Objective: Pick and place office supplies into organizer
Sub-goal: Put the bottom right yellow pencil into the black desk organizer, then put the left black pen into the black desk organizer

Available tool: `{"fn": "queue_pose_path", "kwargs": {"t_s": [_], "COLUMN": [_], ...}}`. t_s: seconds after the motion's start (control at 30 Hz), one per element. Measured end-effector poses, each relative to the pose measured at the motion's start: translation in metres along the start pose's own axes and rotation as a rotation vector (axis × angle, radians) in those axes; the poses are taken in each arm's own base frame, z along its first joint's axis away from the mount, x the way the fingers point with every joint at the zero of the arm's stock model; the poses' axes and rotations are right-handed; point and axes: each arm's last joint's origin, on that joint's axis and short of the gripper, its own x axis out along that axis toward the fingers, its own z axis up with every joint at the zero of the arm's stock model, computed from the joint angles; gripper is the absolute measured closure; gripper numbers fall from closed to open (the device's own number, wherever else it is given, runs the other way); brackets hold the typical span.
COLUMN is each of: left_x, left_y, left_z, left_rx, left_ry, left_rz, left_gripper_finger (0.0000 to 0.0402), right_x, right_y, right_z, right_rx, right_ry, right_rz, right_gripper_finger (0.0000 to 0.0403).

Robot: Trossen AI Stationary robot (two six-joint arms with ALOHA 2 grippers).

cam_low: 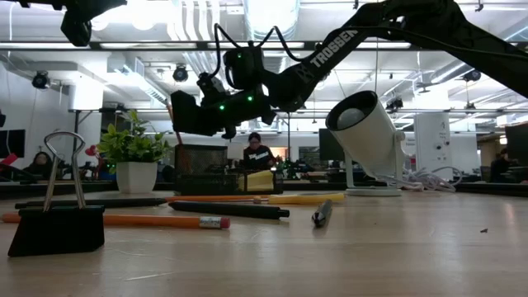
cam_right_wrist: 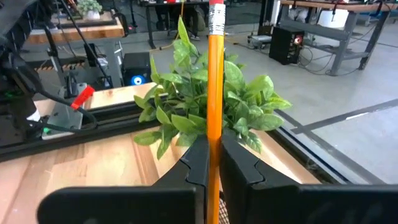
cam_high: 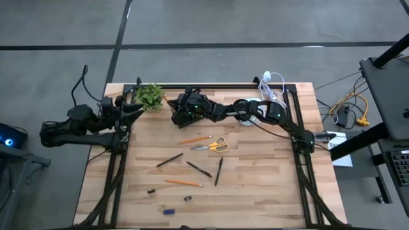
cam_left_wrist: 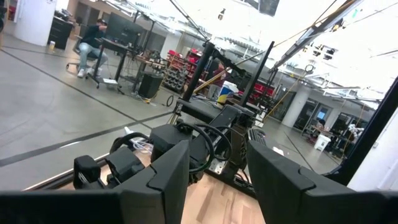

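Nearest the front edge of the table, a blue bit [cam_high: 169, 211] and two dark bits [cam_high: 151, 190] are lying loose, and a black binder clip [cam_low: 56, 221] is standing close to the low camera. Just behind them an orange pencil [cam_high: 183, 183] is lying flat, with three dark pens [cam_high: 199, 169] fanned out beyond it. Farther in, the scissors [cam_high: 214, 145] and a second orange pencil [cam_high: 195, 138] are resting near the middle of the board, all still waiting to be sorted. Past those, the right gripper [cam_right_wrist: 209, 163] is hanging over the back of the table with its fingers clamped on a pencil [cam_right_wrist: 215, 93], which is standing upright between them, eraser end up. The organizer [cam_low: 216, 172] is sitting right below it, next to the green plant [cam_high: 150, 95]. The step in hand looks like lowering this pencil into a compartment, so the arm is probably best keeping the shaft vertical, centring it over an open slot rather than a divider, and steering clear of the leaves before letting go. The white lamp [cam_low: 369, 137] is standing near the white cable [cam_high: 273, 86] at the far right. The left gripper [cam_left_wrist: 217, 180] is waiting off the table's left edge, its fingers apart and holding nothing.
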Motion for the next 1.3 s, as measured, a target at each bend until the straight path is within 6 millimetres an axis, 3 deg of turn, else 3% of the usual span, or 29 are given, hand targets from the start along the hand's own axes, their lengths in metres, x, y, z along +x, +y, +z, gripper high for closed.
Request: {"fn": "queue_pose_path", "kwargs": {"t_s": [0.27, 0.8, 1.1, 1.3], "left_x": [0.000, 0.000, 0.000, 0.000], "left_y": [0.000, 0.000, 0.000, 0.000], "left_z": [0.000, 0.000, 0.000, 0.000], "left_rx": [0.001, 0.001, 0.000, 0.002], "left_ry": [0.000, 0.000, 0.000, 0.000], "left_rz": [0.000, 0.000, 0.000, 0.000], "left_gripper_finger": [0.0256, 0.0256, 0.0256, 0.0256], "right_x": [0.000, -0.001, -0.013, -0.028], "right_y": [-0.001, -0.001, 0.001, 0.009], "right_z": [-0.003, -0.001, 0.034, 0.062], "right_rx": [-0.026, 0.013, 0.006, 0.033], "right_ry": [0.035, 0.031, 0.001, 0.031], "right_rz": [-0.003, -0.010, 0.000, 0.212], "right_gripper_finger": [0.0385, 0.0290, 0.0288, 0.0298]}}
